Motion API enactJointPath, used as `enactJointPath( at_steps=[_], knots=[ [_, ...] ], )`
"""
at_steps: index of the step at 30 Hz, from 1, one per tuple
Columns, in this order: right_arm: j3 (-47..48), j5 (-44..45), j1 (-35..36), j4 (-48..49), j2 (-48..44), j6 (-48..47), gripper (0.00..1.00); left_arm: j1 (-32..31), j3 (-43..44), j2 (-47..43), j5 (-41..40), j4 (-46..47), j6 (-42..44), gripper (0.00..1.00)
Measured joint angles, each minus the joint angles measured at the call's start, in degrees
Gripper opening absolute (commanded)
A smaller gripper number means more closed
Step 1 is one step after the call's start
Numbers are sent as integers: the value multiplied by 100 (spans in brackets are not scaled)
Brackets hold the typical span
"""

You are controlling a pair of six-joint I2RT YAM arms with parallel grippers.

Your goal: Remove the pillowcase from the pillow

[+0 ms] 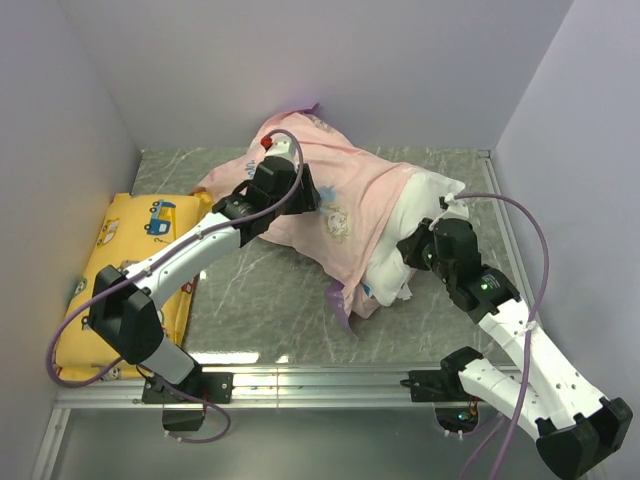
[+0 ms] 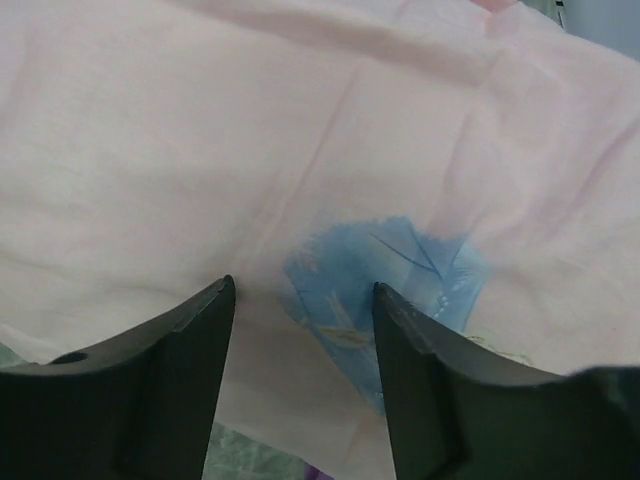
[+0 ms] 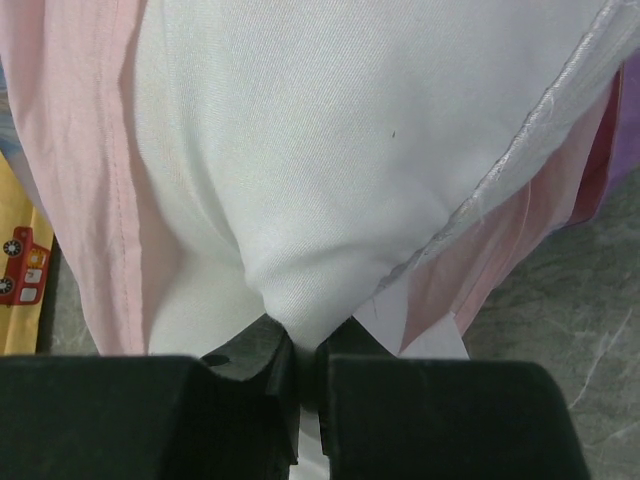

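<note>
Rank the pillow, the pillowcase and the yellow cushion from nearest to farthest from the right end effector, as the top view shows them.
1. pillow: its bare white end is pinched in the right end effector.
2. pillowcase: pink, just to the left, covering the rest of the pillow.
3. yellow cushion: far left, clearly farthest.

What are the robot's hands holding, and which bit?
The right gripper pinches the pillow at its bare white end, by the seam. The left gripper is open over the pillowcase, holding nothing.
</note>
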Motion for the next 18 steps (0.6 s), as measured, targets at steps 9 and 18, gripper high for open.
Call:
enactJointPath(
  at_steps=[9, 18],
  knots=[
    [35, -31, -35, -24, 9, -20, 0, 39, -463, -219, 179, 313, -46, 75],
    [35, -42, -46, -31, 31, -63, 0, -13, -1445, -645, 636, 1287, -387, 81]
  ],
)
